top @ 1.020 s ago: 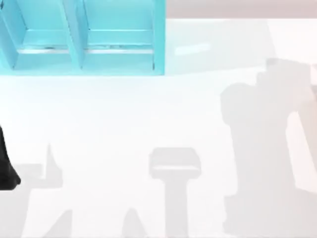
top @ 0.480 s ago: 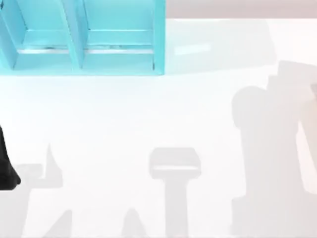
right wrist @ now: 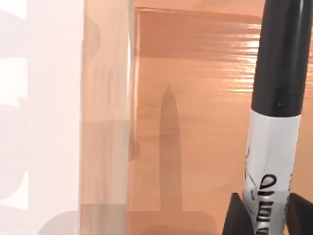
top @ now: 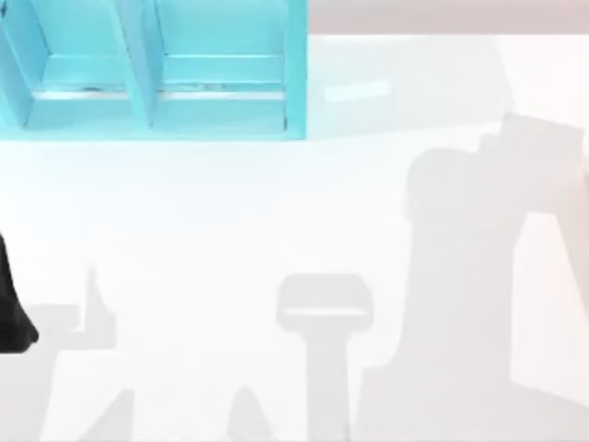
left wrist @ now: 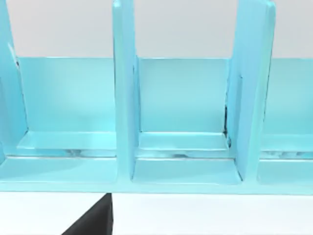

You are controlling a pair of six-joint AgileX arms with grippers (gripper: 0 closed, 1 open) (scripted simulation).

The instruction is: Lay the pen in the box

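In the right wrist view my right gripper is shut on the pen, its dark fingers on either side of the silver-grey printed band. The black end of the pen points away from the wrist, over the orange-brown floor of the box. The pen's shadow falls on that floor. A paler box wall runs beside it, with white table beyond. My left arm is parked at the table's left edge.
A turquoise shelf unit with upright dividers stands at the back left, and it faces the left wrist camera closely. Grey shadows of the arms lie across the white table.
The right arm's shadow on the table shifted right, then back left and spread wider near the front edge. The left arm and the shelf have not moved.
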